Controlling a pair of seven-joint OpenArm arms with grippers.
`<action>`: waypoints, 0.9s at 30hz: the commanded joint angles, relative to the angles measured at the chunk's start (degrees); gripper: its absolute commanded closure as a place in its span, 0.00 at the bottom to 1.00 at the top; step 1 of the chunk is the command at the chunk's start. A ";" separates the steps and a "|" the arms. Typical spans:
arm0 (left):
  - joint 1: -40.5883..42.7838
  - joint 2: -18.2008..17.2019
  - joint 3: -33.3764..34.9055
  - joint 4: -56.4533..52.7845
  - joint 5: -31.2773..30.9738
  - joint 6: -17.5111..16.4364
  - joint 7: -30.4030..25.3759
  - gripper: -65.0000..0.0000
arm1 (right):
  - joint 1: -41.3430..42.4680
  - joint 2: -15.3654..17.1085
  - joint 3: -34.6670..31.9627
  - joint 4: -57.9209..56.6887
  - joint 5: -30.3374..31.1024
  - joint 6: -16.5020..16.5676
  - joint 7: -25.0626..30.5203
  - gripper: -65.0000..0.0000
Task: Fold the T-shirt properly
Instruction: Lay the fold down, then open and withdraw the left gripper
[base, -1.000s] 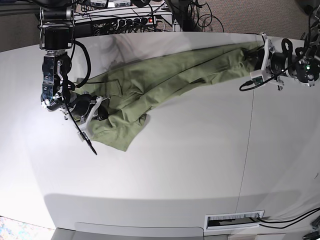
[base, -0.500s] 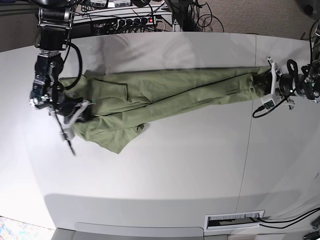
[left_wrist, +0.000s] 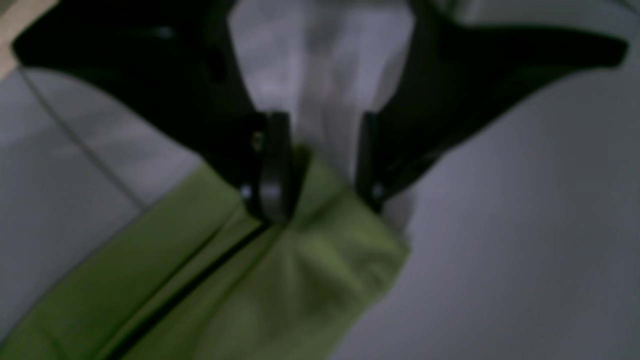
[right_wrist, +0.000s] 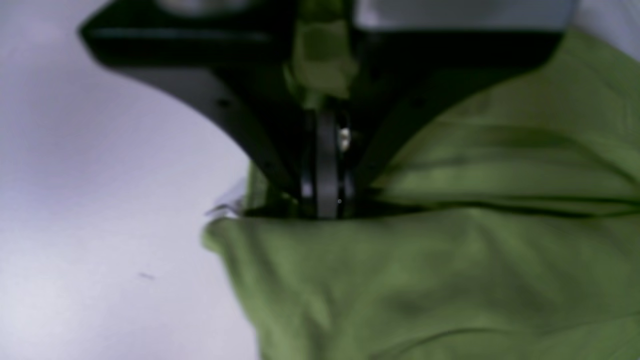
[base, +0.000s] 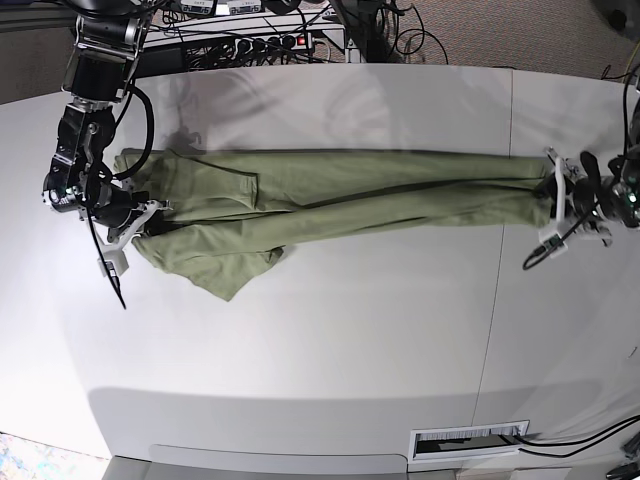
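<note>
Base view: shirt lies stretched 9-to-3 across the counter, which is bare toward 6. Right pincer pinches its 9 o'clock edge; left pincer, prongs apart, straddles its 3 o'clock end near the counter's edge.

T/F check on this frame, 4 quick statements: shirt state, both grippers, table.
1. The T-shirt is stretched into a long band between the two arms. True.
2. The right gripper is open and clear of the cloth. False: its jaws are shut on the T-shirt's edge.
3. The left gripper has green fabric between its fingers. True, though the jaws stand visibly apart.
4. The shirt is folded into a neat rectangle on the table. False: it is bunched, with a loose flap lying near the right gripper.
</note>
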 joint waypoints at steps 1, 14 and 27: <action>-1.51 -1.79 -0.66 0.50 0.11 0.35 -0.20 0.56 | 0.63 1.49 0.26 0.42 -2.03 -0.70 -1.36 1.00; -1.97 -6.23 -4.31 0.50 -5.18 5.97 4.04 0.56 | 0.61 4.48 0.26 1.68 8.66 -0.11 -1.55 1.00; -1.44 -5.46 -14.73 0.15 -35.56 -3.04 15.56 0.56 | 0.63 2.62 -1.44 17.31 11.80 1.97 -2.08 1.00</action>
